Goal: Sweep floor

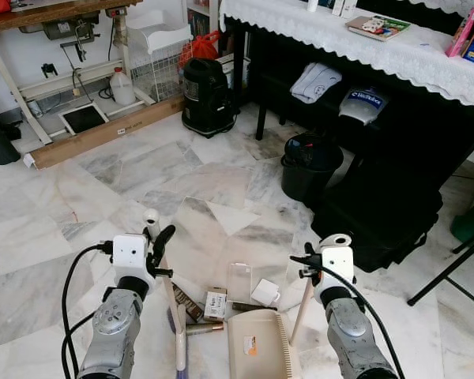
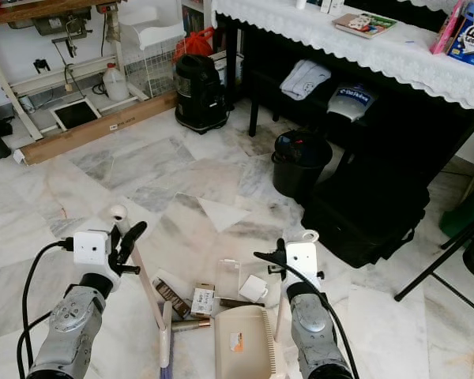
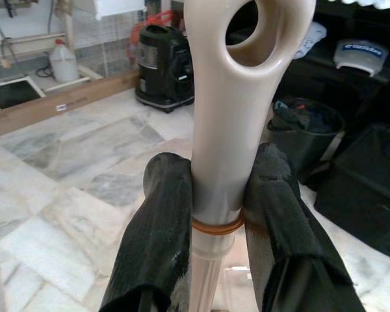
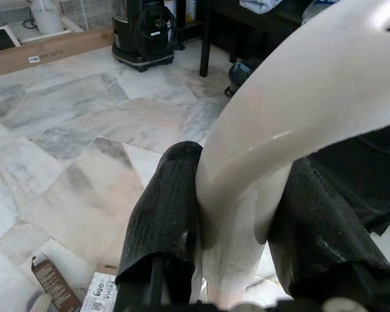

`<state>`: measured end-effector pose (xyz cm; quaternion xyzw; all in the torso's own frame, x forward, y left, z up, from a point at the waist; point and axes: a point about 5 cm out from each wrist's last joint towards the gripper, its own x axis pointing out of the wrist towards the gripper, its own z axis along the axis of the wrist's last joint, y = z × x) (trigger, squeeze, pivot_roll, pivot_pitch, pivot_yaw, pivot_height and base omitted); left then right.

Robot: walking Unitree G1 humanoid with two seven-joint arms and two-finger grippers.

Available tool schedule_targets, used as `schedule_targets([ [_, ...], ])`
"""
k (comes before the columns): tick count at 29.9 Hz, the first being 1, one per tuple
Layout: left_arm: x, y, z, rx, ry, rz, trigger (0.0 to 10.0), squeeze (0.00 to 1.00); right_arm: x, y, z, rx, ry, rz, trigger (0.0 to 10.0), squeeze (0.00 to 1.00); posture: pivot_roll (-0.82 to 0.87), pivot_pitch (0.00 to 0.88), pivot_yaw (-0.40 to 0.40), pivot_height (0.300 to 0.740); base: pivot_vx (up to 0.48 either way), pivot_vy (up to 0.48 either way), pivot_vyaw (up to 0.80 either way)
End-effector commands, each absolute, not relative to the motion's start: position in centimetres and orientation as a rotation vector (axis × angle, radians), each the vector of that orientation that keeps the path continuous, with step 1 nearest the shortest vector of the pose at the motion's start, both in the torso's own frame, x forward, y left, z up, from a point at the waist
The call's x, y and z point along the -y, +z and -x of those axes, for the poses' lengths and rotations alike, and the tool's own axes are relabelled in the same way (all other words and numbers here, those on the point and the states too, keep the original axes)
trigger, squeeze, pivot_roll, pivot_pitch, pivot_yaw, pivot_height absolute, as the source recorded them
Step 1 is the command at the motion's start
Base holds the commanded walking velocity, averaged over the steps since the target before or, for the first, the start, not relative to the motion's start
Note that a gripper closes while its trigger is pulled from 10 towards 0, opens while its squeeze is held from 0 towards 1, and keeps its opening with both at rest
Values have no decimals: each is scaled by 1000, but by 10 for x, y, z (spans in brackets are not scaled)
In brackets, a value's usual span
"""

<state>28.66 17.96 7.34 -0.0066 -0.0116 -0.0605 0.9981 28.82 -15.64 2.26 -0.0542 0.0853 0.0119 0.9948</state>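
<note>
Left gripper [image 3: 218, 214]: clenched on the broom handle [image 3: 224, 117] just below its hanging hole, one black finger [image 3: 159, 227] pressed to each side.
Broom: the cream handle is slanted down from the left gripper to the broom head [image 1: 180, 339], which is set on the marble floor [image 1: 142, 181] at the near edge of view, just left of the litter.
Right gripper [image 4: 237, 214]: closed around the dustpan handle [image 4: 292, 117] — the pale curved grip is pinched between both fingers [image 4: 166, 208].
Dustpan [image 1: 257, 343]: beige, laid flat on the floor between the two arms, its open mouth faced toward the litter.
Litter: a small white box [image 1: 215, 304], a brown carton [image 1: 186, 302], a clear plastic piece [image 1: 239, 280] and a white cup-like piece [image 1: 265, 293] are gathered just beyond the dustpan's lip, beside the broom head.
Beyond: a black bucket [image 1: 308, 164] and a black bag [image 1: 379, 209] are stood on the floor ahead on the right, under a table with a lace cloth [image 1: 363, 43].
Far side: a black vacuum cleaner [image 1: 207, 96] is set by the table leg — a wooden board [image 1: 103, 133] and a white jug [image 1: 122, 87] are seen along the far left wall.
</note>
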Motion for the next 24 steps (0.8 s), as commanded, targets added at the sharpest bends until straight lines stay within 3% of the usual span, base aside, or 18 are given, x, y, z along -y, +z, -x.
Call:
schedule_targets([
  [1,-173,85,-291,54,-159,56,10000,0,158,26,-291,-153,17,113,10000,0,90,57,-44,740,0,0,0],
  [24,-166,105,-296,56,-203,264,10000,0,155,26,-291,-153,27,110,10000,0,95,74,-48,740,0,0,0],
])
